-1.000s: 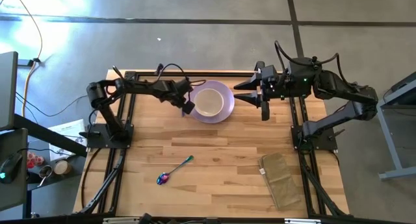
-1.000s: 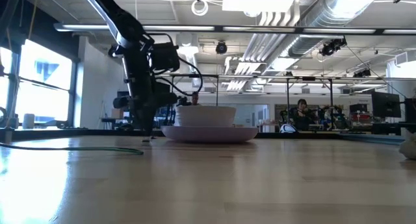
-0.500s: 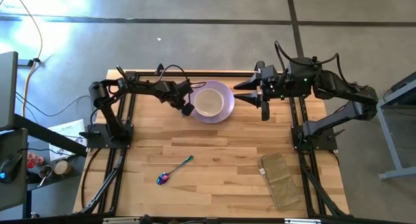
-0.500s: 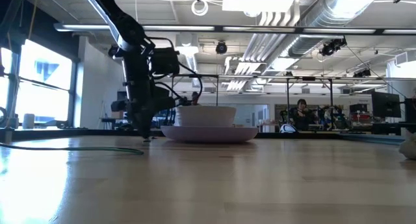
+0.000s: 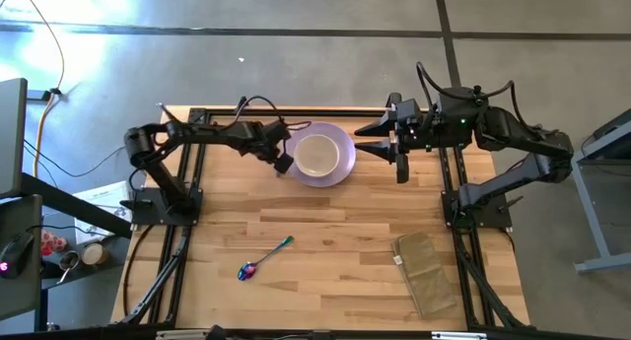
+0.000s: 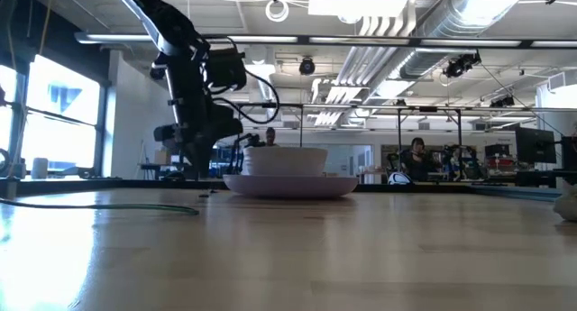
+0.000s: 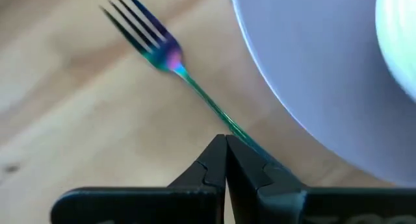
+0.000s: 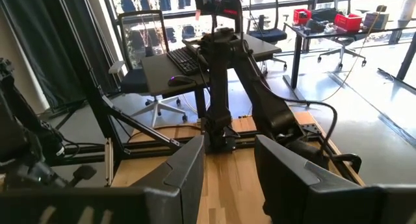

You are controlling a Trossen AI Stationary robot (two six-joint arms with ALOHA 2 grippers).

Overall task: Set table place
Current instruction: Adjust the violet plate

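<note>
We are looking at a robotics lab set inside a large open office or workshop hall. We are seeing a butcher-block counter (image 5: 325, 232) ringed by a black metal frame, standing on a bare grey concrete floor (image 5: 296, 64) with loose cables trailing across it. Overhead we are noticing exposed silver ventilation ducts (image 6: 424, 27), pipes and strip lights rather than a finished ceiling. Beyond the counter we are making out desks with a keyboard (image 8: 185, 60) on one, rolling office chairs (image 8: 140, 39), monitors, red bins and tall windows (image 6: 59, 113). We are also spotting a person (image 6: 417, 158) sitting at a workstation far back.
</note>
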